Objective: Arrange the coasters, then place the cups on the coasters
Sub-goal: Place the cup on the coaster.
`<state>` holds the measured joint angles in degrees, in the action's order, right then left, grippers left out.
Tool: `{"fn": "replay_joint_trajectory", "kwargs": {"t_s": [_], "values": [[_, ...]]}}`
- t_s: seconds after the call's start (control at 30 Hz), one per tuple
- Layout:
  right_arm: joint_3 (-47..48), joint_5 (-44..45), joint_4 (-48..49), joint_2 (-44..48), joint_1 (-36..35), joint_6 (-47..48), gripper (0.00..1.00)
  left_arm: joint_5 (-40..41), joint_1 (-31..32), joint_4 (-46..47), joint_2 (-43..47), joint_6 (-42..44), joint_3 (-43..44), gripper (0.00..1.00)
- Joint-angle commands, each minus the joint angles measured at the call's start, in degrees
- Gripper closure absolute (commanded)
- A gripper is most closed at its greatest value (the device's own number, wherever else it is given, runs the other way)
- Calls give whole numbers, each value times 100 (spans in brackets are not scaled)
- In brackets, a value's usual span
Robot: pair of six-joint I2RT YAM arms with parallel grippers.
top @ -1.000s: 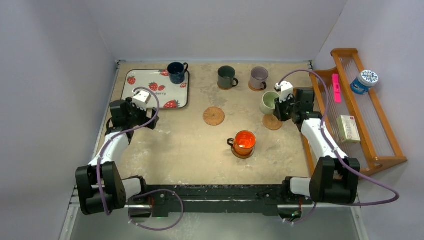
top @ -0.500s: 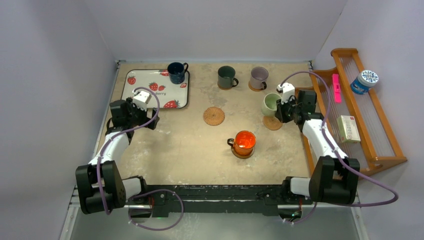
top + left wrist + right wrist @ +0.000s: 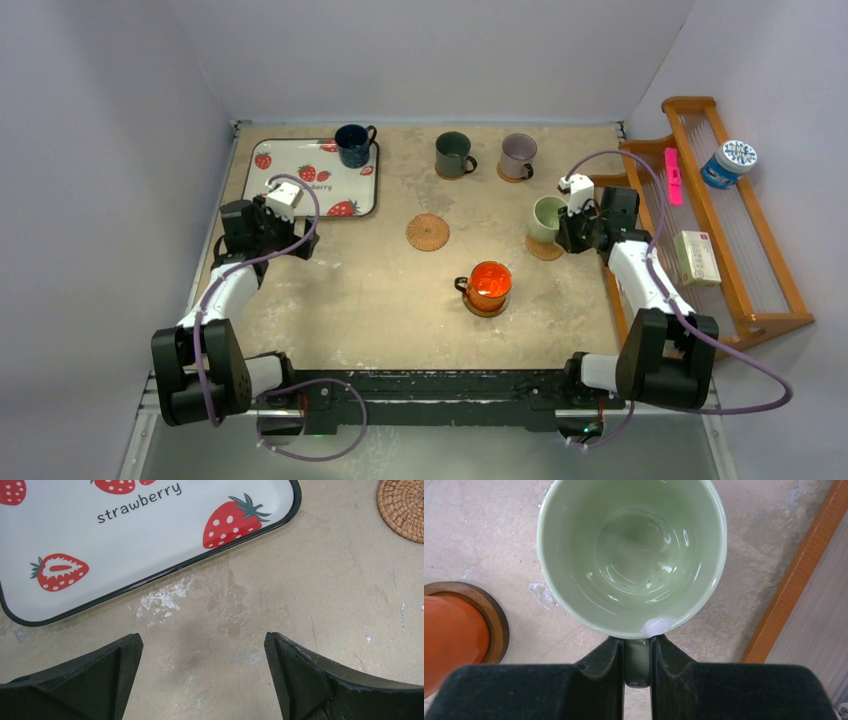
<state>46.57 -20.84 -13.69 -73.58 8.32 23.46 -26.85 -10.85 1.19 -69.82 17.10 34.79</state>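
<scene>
The right end effector is clenched on the handle of the pale green cup. The coaster lies just nearward, toward that arm's base, partly overlapped by the cup.

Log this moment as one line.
right tool: shut on handle of pale green mug | left tool: open, empty, near strawberry tray | orange mug: on coaster | navy mug: on tray

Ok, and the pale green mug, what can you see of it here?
The pale green mug is glossy ceramic, round, empty, upright, with a whitish spot on the rim above its handle. The right pincer is shut on that handle. It is at the table's right side, over a tan coaster; whether it rests on it I cannot tell.
</scene>
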Motion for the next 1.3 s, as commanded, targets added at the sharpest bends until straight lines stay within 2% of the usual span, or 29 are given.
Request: {"fn": "replay_joint_trajectory", "kwargs": {"t_s": [0.0, 0.37, 0.57, 1.27], "values": [[91, -409, 239, -81, 50, 217, 100, -154, -22, 188, -16, -5, 17, 0], [106, -525, 279, -169, 243, 229, 100, -113, -22, 211, -102, -41, 42, 0], [195, -653, 182, -235, 412, 259, 100, -44, -22, -90, -128, 7, 316, 0], [221, -819, 5, -469, 489, 535, 100, 58, -22, 385, 478, 113, -526, 0]]}}
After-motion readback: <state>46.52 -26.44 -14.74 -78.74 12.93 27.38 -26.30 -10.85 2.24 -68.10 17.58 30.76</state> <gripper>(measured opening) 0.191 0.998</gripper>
